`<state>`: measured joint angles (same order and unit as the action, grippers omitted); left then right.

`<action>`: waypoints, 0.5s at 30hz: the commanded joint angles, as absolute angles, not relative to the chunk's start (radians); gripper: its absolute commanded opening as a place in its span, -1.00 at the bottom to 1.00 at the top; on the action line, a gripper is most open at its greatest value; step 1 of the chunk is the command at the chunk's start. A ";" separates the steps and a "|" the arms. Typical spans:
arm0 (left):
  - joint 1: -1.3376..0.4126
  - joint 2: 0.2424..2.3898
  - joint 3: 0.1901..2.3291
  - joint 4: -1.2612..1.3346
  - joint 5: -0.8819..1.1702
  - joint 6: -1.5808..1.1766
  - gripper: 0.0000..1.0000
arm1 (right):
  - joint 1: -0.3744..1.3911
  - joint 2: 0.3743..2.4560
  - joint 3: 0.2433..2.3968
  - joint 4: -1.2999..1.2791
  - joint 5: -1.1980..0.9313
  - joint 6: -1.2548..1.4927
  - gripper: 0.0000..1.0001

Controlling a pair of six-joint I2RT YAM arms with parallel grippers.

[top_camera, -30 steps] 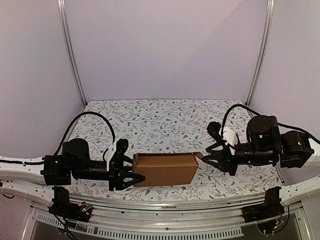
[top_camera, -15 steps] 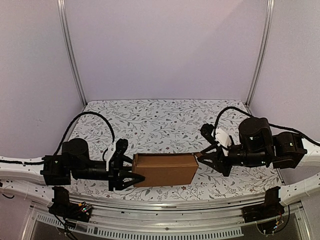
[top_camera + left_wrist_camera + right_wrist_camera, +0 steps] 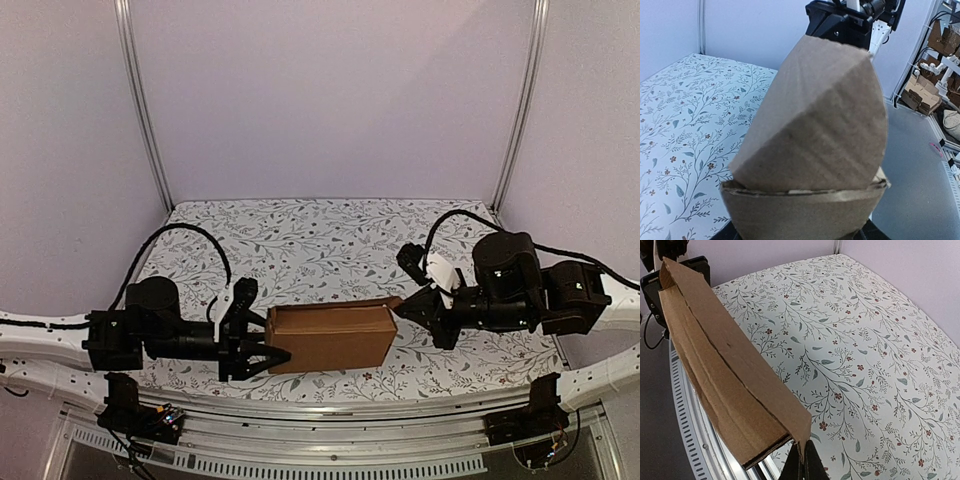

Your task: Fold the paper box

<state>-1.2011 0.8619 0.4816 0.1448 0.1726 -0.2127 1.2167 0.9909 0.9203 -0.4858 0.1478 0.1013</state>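
Observation:
The paper box [image 3: 330, 338], plain brown cardboard, lies lengthwise near the table's front edge between the two arms. My left gripper [image 3: 268, 352] grips its left end, one finger on each side. In the left wrist view the box [image 3: 820, 130] fills the middle of the frame and hides the fingers. My right gripper [image 3: 402, 308] is shut on the thin flap at the box's upper right corner. In the right wrist view its fingertips [image 3: 806, 465] pinch that cardboard edge, and the box [image 3: 725, 370] stretches away to the upper left with a slit showing along its side.
A floral cloth [image 3: 330, 240] covers the table behind the box. Metal posts [image 3: 140, 110] [image 3: 520, 110] and pale walls close in the back and sides. A metal rail [image 3: 330, 410] runs along the front edge. The right arm's body [image 3: 850, 20] shows just beyond the box.
My right gripper has moved left to the box's right end and closed on its corner flap, which has lifted slightly. The left gripper and the box body have stayed put.

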 commanded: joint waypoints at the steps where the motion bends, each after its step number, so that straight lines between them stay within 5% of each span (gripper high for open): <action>1: -1.189 0.914 0.497 0.134 0.162 -0.185 -1.00 | 1.214 1.013 0.968 -0.464 0.153 0.129 -1.00; 15: -1.224 0.989 0.498 0.143 -0.050 -0.111 -1.00 | 1.233 1.077 1.001 -0.478 0.174 0.166 -1.00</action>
<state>-1.2118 0.9730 0.4915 0.1665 0.0738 -0.1436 1.2106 1.0637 0.9493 -0.5293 0.2104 0.1459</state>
